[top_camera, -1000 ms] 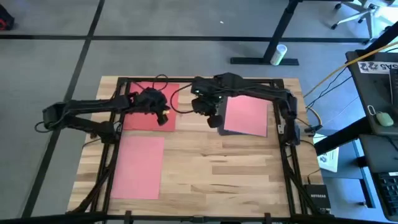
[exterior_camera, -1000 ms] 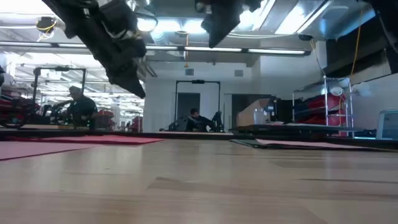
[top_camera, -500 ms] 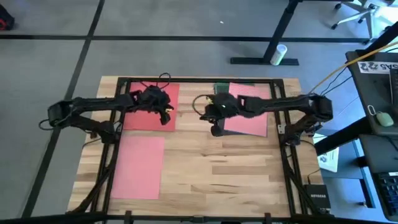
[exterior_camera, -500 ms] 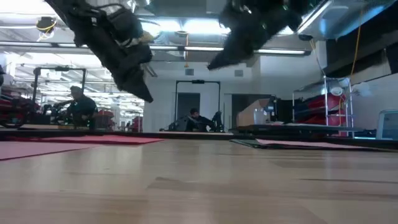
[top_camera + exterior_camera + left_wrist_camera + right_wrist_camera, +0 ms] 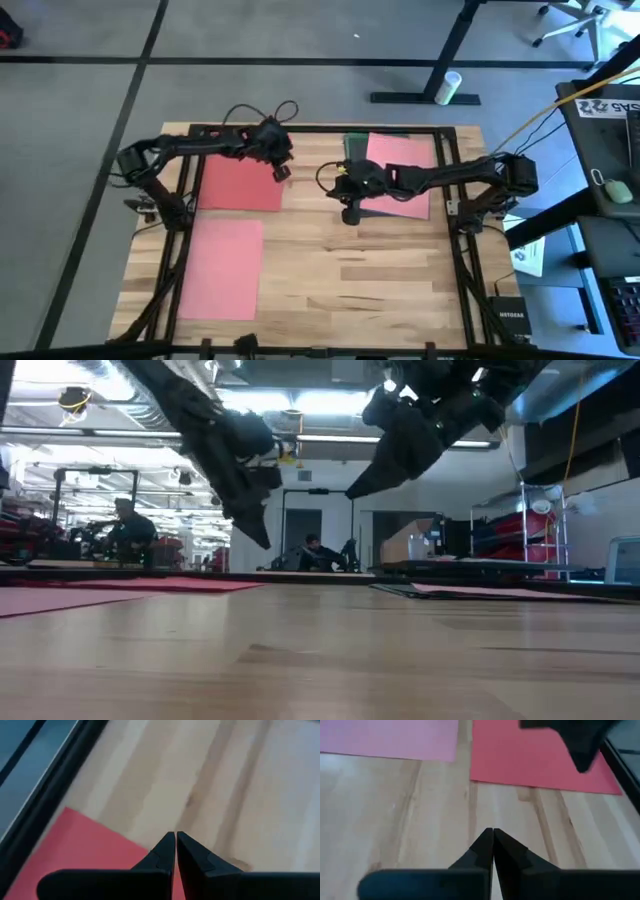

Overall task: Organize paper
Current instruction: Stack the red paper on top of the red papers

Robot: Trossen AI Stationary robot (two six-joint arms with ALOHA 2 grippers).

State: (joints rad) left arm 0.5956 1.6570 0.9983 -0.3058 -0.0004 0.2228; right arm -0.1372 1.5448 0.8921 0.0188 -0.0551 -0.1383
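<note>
We count four coloured sheets on the table (image 5: 330, 270): one red sheet (image 5: 240, 180), one pink sheet by the near left edge (image 5: 222, 268), a second pink sheet on the right (image 5: 405, 165), and one green sheet (image 5: 353, 143) peeking out from under it. Two arms reach over them, each with one gripper: left gripper (image 5: 281, 173), right gripper (image 5: 348, 213).

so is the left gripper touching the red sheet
Apart. The low view shows the left gripper hanging clear above the red sheet, with open background between them.
</note>
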